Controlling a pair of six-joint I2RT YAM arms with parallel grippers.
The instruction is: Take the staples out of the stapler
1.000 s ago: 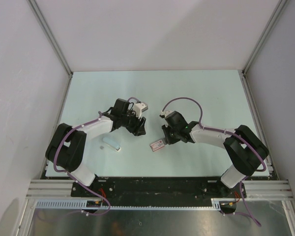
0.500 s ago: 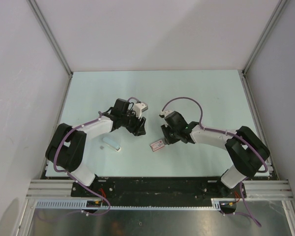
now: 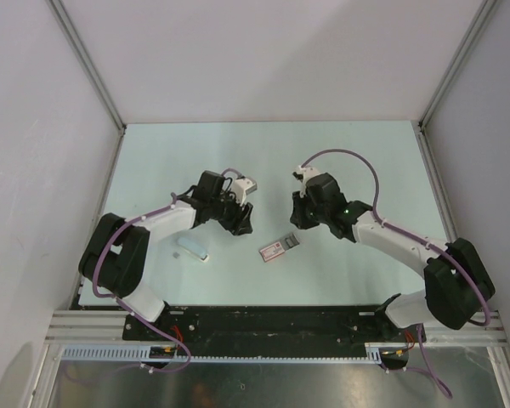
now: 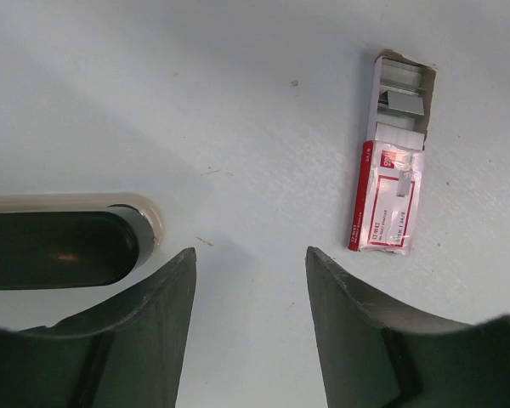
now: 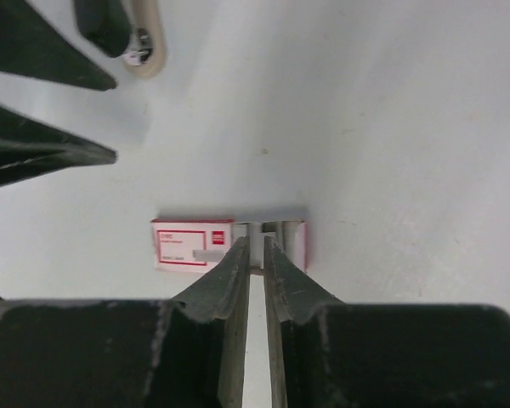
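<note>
Stapler (image 4: pixel 64 246): on the surface (image 3: pixel 365 161), seen only in the wrist views. A dark oblong body with a beige rim. It cannot be made out from above, where the left arm seems to cover it.

Left claw (image 4: pixel 251 252): fingers well apart, nothing between them. The stapler's rounded end is found just beside the left fingertip, outside the gap. Its long axis is laid across the wrist view, along the line that joins the two fingers, and it runs off the frame edge.

Right claw (image 5: pixel 255 242): fingers drawn almost together, only a thin slit left. Nothing is seen pinched. It is held over the open end of the staple box (image 5: pixel 195 245).

Staple box: red and white, flat on the surface between the two claws. A grey strip is seen in its open end, judged to be staples.

Key relation: the left claw is much the nearer to the stapler. From the right claw, the stapler is seen well apart, beyond the box.

Judgement: the stapler's body is not framed by the left fingers. A sideways shift toward it, and probably a wrist turn to set the fingers across its narrow width, is called for before it can be gripped.
</note>
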